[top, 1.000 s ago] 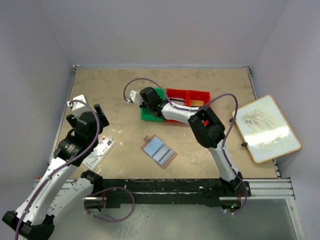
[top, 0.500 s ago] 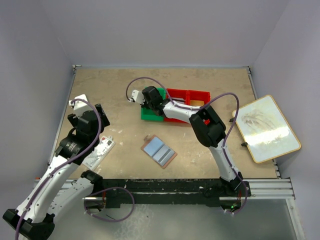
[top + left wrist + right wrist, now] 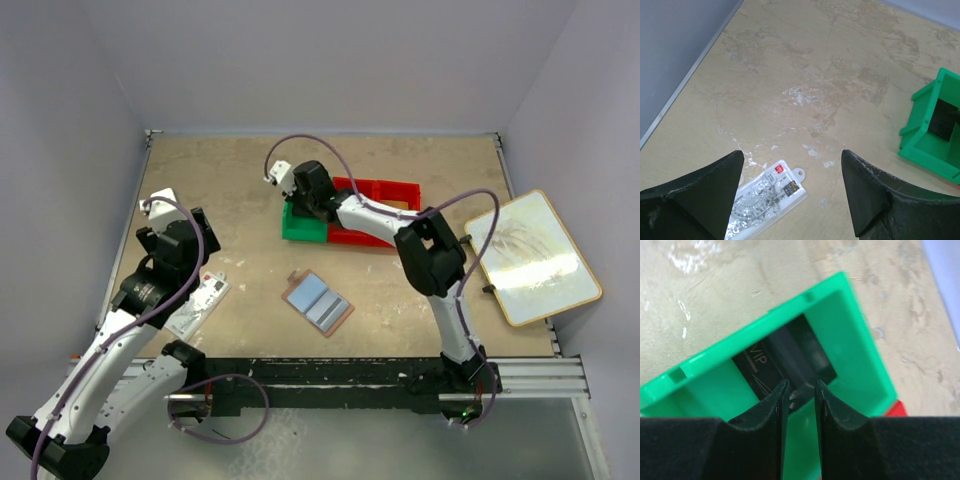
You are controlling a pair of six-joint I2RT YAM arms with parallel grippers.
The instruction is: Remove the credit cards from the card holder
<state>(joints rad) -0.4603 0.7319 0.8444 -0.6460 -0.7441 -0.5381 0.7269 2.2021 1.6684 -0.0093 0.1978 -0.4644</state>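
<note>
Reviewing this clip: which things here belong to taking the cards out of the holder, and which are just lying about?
Job: card holder, lying open; black card inside the green bin; right end effector above that bin.
Lying about: clear packet with a red mark; red bins; framed board at the right edge.

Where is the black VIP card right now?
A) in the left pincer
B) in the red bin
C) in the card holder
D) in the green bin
D: the right wrist view shows the black VIP card lying inside the green bin, below the right pincer; the card holder lies open on the table, apart.
</note>
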